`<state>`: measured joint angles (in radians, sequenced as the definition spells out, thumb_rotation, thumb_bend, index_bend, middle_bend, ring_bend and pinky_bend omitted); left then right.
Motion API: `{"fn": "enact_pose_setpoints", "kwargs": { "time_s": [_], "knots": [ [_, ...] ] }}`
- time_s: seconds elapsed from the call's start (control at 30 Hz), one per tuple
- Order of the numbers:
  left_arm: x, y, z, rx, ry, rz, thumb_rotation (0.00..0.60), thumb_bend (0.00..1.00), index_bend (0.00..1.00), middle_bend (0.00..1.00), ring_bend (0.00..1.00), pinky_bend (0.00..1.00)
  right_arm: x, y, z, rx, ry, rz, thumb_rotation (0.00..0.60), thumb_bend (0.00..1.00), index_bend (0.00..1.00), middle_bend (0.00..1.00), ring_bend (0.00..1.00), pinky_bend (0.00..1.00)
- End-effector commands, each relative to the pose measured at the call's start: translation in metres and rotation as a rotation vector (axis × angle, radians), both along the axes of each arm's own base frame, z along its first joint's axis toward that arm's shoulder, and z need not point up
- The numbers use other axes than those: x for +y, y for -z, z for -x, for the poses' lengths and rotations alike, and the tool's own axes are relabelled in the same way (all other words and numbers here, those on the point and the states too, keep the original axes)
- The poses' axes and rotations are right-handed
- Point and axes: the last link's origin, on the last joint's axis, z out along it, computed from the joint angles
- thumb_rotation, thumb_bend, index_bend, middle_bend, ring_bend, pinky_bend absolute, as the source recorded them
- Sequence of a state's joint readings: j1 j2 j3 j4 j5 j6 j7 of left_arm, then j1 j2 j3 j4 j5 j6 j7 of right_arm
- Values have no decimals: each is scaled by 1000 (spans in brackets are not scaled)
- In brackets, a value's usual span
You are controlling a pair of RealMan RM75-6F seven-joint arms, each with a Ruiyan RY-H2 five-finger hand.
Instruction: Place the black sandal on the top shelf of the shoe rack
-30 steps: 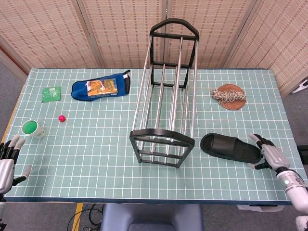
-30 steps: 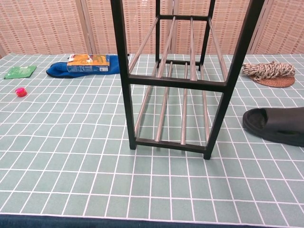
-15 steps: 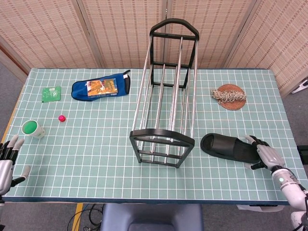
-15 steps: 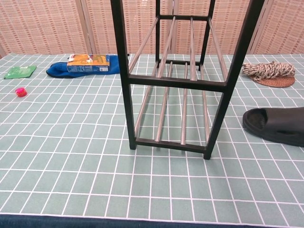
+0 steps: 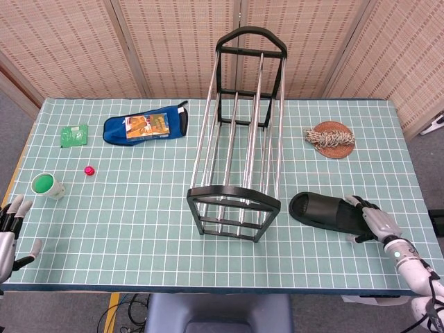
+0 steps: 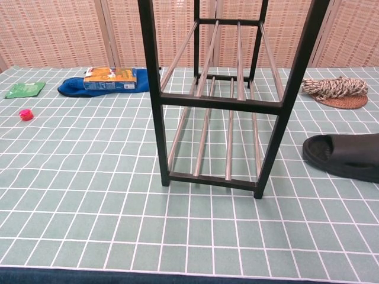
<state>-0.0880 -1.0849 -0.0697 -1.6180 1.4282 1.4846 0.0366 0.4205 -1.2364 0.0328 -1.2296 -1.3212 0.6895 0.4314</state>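
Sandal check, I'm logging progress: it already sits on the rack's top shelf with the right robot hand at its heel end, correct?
No. The head view shows the sandal lying on the table right of the rack, not on its top shelf. The right robot hand is at its heel end.

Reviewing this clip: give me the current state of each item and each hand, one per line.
black sandal: flat on the table, right of the rack, heel end at the right hand.
shoe rack: upright, both shelves bare.
right hand: at the sandal's heel end, fingers on it; a firm grip cannot be told.
left hand: at the table's left edge, fingers apart, holding nothing.
blue pouch: lying flat, a printed packet on top.
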Motion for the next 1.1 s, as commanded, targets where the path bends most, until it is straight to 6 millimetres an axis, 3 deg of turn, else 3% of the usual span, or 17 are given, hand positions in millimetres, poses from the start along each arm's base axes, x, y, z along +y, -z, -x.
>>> {"fn": "enact_pose_setpoints", "kwargs": {
  "time_s": [0.03, 0.17, 0.4, 0.77, 1.1],
  "knots": [
    [0, 0, 0, -1, 1, -1, 600, 377, 42, 0, 0, 0, -1, 2, 0, -6, 2, 1, 600, 209, 0, 9, 0, 119],
    [0, 0, 0, 0, 4, 3, 600, 377, 42, 0, 0, 0, -1, 4, 0, -16, -3, -1, 600, 244, 25, 91, 61, 252],
    [-1, 2, 1, 3, 5, 3, 600, 377, 42, 0, 0, 0, -1, 2, -1, -19, -13, 6, 600, 264, 216, 230, 207, 424],
    [-2, 3, 2, 10, 4, -1, 600, 377, 42, 0, 0, 0, 1, -14, -9, -29, -55, 61, 600, 283, 263, 262, 238, 458],
    [5, 6, 3, 31, -19, 4, 600, 377, 43, 0, 0, 0, 7, -52, -25, -51, -93, 138, 600, 282, 263, 263, 238, 458]
  ]
}}
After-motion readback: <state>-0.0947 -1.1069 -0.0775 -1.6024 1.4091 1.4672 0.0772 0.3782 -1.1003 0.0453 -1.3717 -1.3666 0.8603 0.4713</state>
